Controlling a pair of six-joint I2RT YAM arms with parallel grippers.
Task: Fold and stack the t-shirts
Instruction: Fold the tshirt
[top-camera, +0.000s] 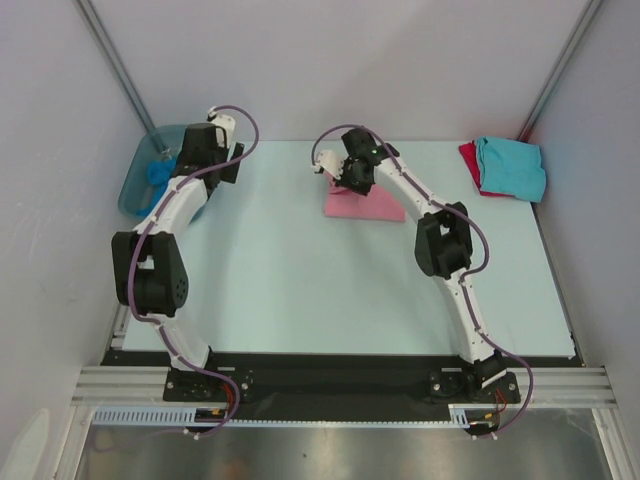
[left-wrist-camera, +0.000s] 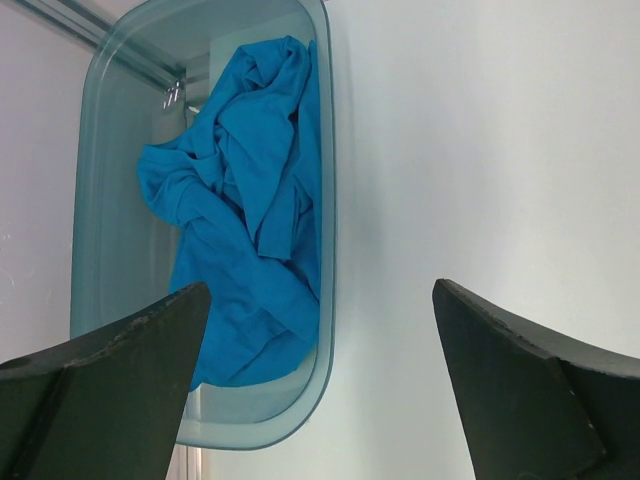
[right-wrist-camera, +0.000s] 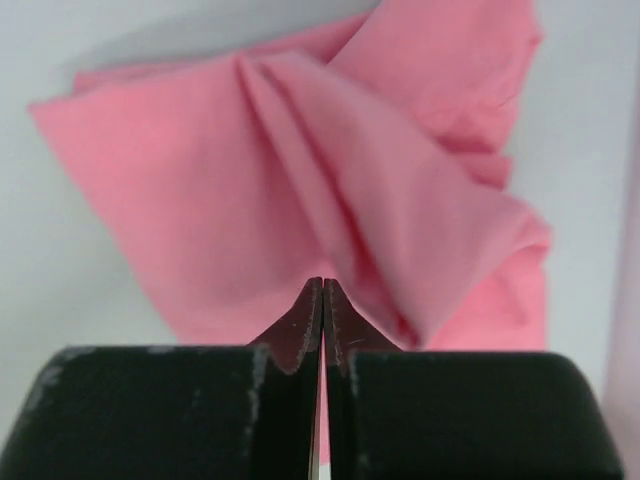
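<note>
Occlusion: red t-shirt (top-camera: 468, 156) shows only an edge beneath the turquoise t-shirt (top-camera: 512, 166), far right on the desk (top-camera: 300, 290).
Blue t-shirt (left-wrist-camera: 250, 200): crumpled in the tub (left-wrist-camera: 100, 200), far left corner.
Right hand (right-wrist-camera: 322, 290): arm stretched forward, fingers pressed together, pinching a fold of the pink t-shirt (right-wrist-camera: 350, 200) lying mid-desk.
Left hand (left-wrist-camera: 318, 295): spread wide, empty, hanging over the tub's rim, elbow bent.

Your pink tee (right-wrist-camera: 300, 180) is soft matt cloth, creased. At upper left, the blue tee (left-wrist-camera: 250, 200) is matt cloth too, its tub (left-wrist-camera: 100, 200) glossy translucent plastic. The table (left-wrist-camera: 480, 150) looks smooth; the left gripper (left-wrist-camera: 320, 285) has matt black, scuffed fingers (left-wrist-camera: 110, 380).
</note>
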